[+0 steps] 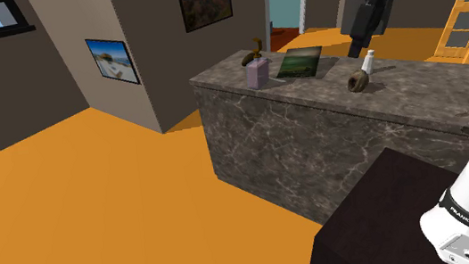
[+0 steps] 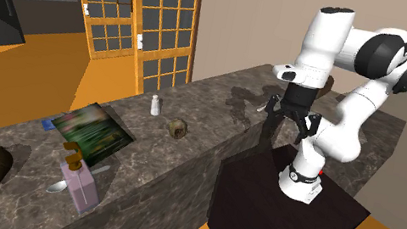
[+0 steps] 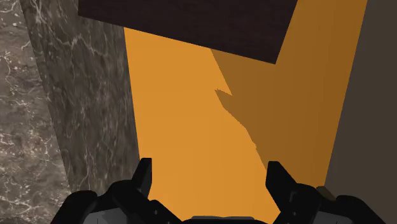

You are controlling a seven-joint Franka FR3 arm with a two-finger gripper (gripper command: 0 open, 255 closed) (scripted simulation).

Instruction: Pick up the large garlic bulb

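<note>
One brownish bulb (image 2: 178,129) sits on the worktop (image 2: 222,95) by a white shaker (image 2: 156,105), well to the second exterior view's left of the released pincer (image 3: 209,167), which points at the floor (image 3: 184,95).

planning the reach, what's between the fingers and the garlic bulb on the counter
In the second exterior view, just bare grey marbled countertop lies between the open black fingers and the small brownish round garlic bulb.
</note>
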